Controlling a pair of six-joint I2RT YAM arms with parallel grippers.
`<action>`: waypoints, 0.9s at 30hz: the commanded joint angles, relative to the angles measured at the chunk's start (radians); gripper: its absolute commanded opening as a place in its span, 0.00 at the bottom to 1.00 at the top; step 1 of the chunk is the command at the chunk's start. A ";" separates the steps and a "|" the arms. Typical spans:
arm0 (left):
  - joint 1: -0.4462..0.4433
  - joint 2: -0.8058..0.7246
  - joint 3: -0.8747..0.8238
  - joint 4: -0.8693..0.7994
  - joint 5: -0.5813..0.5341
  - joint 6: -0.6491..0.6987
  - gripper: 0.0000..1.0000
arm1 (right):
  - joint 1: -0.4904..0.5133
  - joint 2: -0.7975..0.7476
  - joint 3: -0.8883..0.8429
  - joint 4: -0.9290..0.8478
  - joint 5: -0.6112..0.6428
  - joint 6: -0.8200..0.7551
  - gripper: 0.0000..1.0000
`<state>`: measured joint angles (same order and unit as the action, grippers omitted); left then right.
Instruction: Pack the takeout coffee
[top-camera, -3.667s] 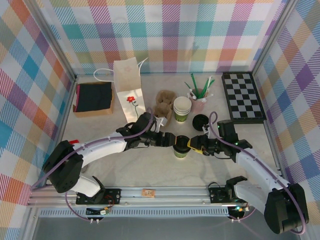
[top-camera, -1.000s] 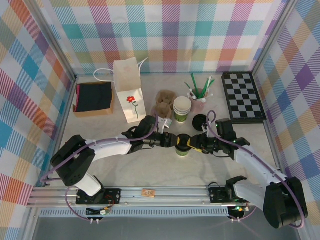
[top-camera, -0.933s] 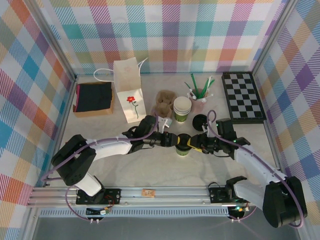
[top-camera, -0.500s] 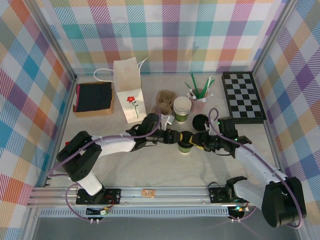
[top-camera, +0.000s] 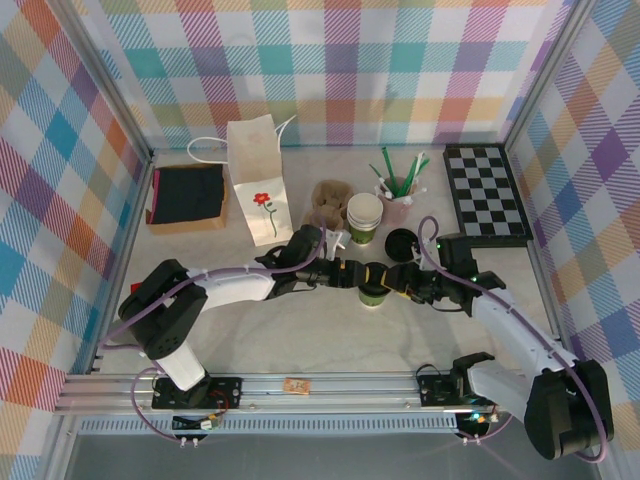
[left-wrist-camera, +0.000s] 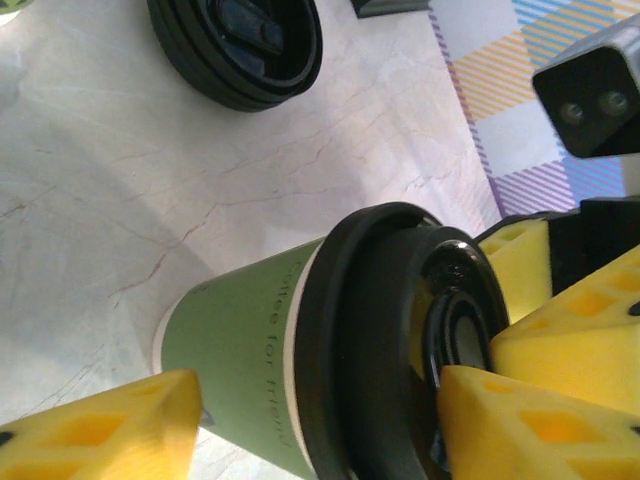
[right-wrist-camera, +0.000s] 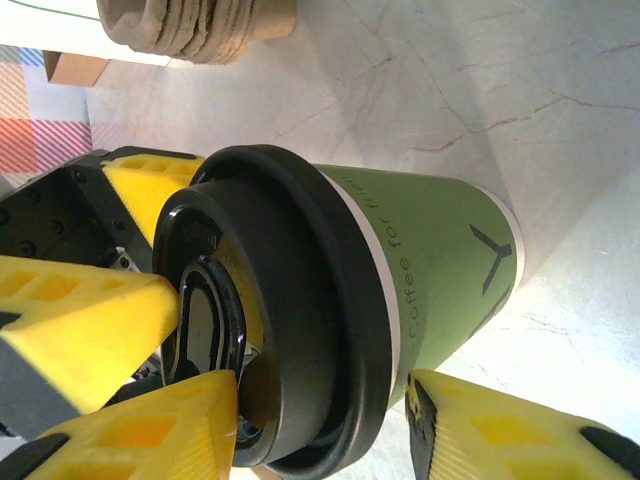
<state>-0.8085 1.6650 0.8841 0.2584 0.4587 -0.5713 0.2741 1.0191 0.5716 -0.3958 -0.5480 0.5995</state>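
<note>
The takeout coffee (top-camera: 374, 291) stands on the table, green with a white rim and a black lid. In the top view my left gripper (top-camera: 357, 273) meets it from the left and my right gripper (top-camera: 397, 281) from the right. In the left wrist view the cup (left-wrist-camera: 250, 360) lies between the wide-apart fingers of my left gripper (left-wrist-camera: 315, 425). One yellow finger is beside the lid, the other sits beside the green body just below it. My right gripper (right-wrist-camera: 330, 435) straddles the cup (right-wrist-camera: 430, 260) the same way. Both are open.
A white paper bag (top-camera: 255, 180) with a red flower stands at the back left, beside a box of black napkins (top-camera: 187, 195). Behind the cup are a cardboard carrier (top-camera: 328, 205), a cup stack (top-camera: 364, 215), a loose black lid (top-camera: 400, 241), a stirrer holder (top-camera: 397, 190) and a checkerboard (top-camera: 486, 195).
The cup and both grippers have shifted together a little to the right and away from the arm bases. The left arm has stretched further out.
</note>
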 joint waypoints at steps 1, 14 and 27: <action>-0.022 0.017 0.002 -0.204 -0.014 0.044 0.71 | 0.005 -0.008 0.034 -0.076 0.033 -0.038 0.49; 0.021 -0.099 -0.006 -0.233 -0.009 0.017 0.92 | 0.005 -0.046 0.062 -0.113 0.052 -0.033 0.75; 0.036 -0.216 -0.082 -0.163 0.069 -0.110 0.89 | -0.024 -0.100 0.143 -0.178 0.049 -0.030 0.76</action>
<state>-0.7761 1.4803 0.8623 0.0650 0.4858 -0.6186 0.2653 0.9493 0.6815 -0.5220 -0.4969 0.5823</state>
